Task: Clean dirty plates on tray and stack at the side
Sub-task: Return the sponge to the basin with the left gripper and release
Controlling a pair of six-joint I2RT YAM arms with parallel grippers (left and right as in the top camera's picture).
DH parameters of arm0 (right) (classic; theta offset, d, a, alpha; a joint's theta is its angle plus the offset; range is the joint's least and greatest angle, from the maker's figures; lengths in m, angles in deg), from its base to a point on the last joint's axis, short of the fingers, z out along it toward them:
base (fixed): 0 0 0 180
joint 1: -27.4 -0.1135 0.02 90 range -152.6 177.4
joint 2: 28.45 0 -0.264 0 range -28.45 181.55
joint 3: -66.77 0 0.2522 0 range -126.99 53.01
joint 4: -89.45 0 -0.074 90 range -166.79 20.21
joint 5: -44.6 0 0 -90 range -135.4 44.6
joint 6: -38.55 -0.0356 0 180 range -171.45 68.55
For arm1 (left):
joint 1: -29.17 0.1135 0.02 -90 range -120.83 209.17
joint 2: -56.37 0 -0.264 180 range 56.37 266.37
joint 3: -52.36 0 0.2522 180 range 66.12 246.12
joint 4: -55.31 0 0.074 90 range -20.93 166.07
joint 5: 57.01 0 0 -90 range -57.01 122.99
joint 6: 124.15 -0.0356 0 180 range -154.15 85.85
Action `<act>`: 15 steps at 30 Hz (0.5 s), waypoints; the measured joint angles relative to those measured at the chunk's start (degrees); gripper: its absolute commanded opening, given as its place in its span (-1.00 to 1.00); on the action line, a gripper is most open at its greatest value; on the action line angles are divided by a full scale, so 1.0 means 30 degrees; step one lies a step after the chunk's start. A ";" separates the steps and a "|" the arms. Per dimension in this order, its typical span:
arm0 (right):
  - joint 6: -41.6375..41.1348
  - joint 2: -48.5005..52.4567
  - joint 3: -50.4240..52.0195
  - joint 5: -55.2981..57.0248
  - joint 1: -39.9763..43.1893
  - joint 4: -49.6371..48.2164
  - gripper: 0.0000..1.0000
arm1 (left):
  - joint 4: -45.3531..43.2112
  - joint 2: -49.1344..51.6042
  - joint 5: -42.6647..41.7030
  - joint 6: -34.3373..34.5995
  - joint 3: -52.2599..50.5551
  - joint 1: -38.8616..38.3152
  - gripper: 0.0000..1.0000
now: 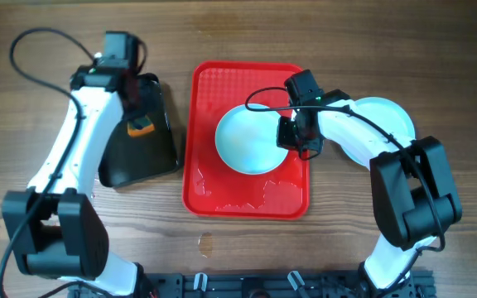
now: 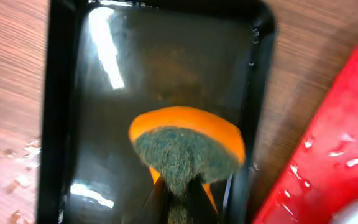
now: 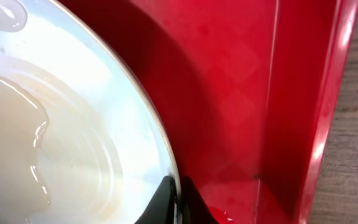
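Observation:
A pale blue-white plate (image 1: pixel 248 139) lies on the red tray (image 1: pixel 247 194), wet and glossy in the right wrist view (image 3: pixel 61 124). My right gripper (image 1: pixel 286 134) is shut on its right rim, one finger above and one below the edge (image 3: pixel 178 202). Another plate (image 1: pixel 392 116) rests on the table to the right of the tray, partly hidden by my right arm. My left gripper (image 1: pixel 138 118) hovers over the black tray (image 1: pixel 131 165), shut on an orange sponge with a green scouring face (image 2: pixel 185 149). The left gripper (image 2: pixel 179 208) pinches the middle of the sponge's green face.
Water pools on the red tray's front part (image 1: pixel 281 192), and its floor shows wet in the left wrist view (image 2: pixel 334 155). Droplets lie on the wood beside the black tray (image 2: pixel 17 180). A small wet spot (image 1: pixel 205 242) marks the table in front of the tray.

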 measured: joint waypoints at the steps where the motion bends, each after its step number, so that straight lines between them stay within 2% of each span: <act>1: 0.0131 0.0000 0.0000 -0.0007 0.0015 0.0000 -0.92 | -0.0918 0.0015 -0.0423 -0.0095 -0.0707 0.0335 -0.92; 4: 0.0415 0.0000 0.0000 0.0066 0.0022 -0.0022 -0.91 | -0.4736 0.0299 -0.1603 -0.0554 -0.3898 0.1173 -0.92; 6: 0.0474 0.0000 0.0000 0.0058 0.0022 -0.0029 -0.83 | -0.6557 0.0459 -0.2018 -0.0852 -0.5472 0.1275 -0.92; 8: 0.0597 0.0000 0.0000 0.0058 0.0022 -0.0066 -0.52 | -0.7970 0.0532 -0.2302 -0.1086 -0.6921 0.1268 -0.84; 9: 0.0743 0.0000 0.0029 0.0073 0.0022 -0.0131 -0.41 | -0.8306 0.0539 -0.2346 -0.1144 -0.7337 0.1268 -0.47; 10: 0.1217 0.0015 0.0095 0.0015 0.0036 -0.0248 -0.24 | -0.8706 0.0539 -0.2273 -0.1268 -0.7723 0.1268 0.09; 12: 0.1807 0.0022 0.0109 -0.0306 0.0058 -0.0503 -0.21 | -0.8925 0.0539 -0.1865 -0.1399 -0.7861 0.1268 0.25; 14: 0.2215 0.0022 0.0102 -0.0488 0.0073 -0.0685 -0.60 | -0.8881 0.0539 -0.1319 -0.1421 -0.8021 0.1268 0.36; 15: 0.2317 0.0022 0.0102 -0.0568 0.0073 -0.0699 -0.69 | -0.8881 0.0539 -0.1107 -0.1421 -0.8109 0.1268 0.37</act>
